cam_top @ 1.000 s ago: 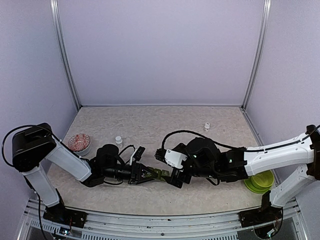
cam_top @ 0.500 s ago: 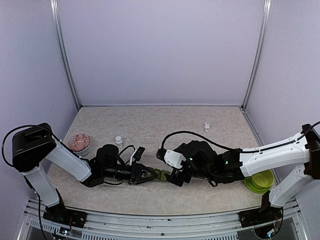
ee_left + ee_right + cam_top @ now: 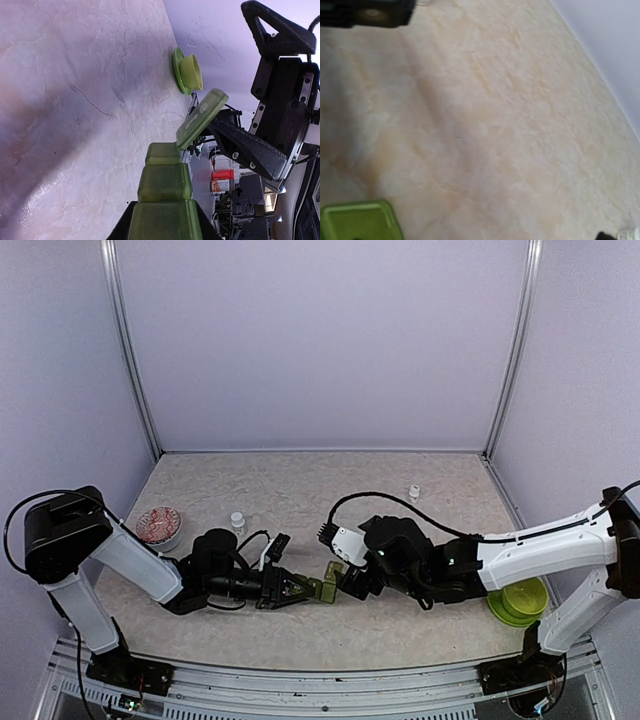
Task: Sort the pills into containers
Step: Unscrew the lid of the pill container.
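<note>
A green strip pill organiser (image 3: 316,589) lies low over the table, and my left gripper (image 3: 290,587) is shut on its near end. In the left wrist view the organiser (image 3: 165,182) runs away from the gripper (image 3: 165,235). The lid (image 3: 201,117) of its far compartment stands tilted open. My right gripper (image 3: 345,578) is at that lid (image 3: 333,571), with one black finger (image 3: 245,147) just behind it. The right wrist view shows only a corner of the lid (image 3: 357,220). A red-and-white dish of pills (image 3: 158,524) sits at the left.
A small white bottle (image 3: 237,522) stands next to the dish, and another (image 3: 413,492) stands at the back right. A green cup on a green saucer (image 3: 518,602) sits by the right arm's base. Both forearms lie low across the front of the table.
The end lid of the organiser has swung up and open. My right gripper has drawn back a little to the right. The left arm has held still.
</note>
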You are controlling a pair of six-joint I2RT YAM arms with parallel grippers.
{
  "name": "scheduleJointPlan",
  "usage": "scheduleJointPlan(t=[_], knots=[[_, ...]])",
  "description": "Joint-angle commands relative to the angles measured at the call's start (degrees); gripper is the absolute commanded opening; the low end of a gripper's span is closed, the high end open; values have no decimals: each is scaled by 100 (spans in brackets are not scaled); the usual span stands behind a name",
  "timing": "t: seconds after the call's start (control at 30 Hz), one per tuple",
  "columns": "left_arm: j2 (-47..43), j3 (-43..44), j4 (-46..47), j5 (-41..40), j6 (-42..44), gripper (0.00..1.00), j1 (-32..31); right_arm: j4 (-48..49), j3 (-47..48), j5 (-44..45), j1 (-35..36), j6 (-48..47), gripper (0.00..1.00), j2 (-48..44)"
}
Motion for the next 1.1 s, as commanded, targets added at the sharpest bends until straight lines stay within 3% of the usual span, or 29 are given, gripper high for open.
scheduleJointPlan(t=[0.0,0.3,0.8,1.07], knots=[[13,16,173,115,73,26,-43,95,217,233,-112,44,100,151],[-17,87,113,177,141,26,-43,-220,499,-60,-226,-8,100,549],[-128,112,-22,200,300,26,-44,-1006,879,-1334,-495,21,100,955],[-90,129,-50,159,309,26,-36,-1037,842,-1145,-588,110,100,789]])
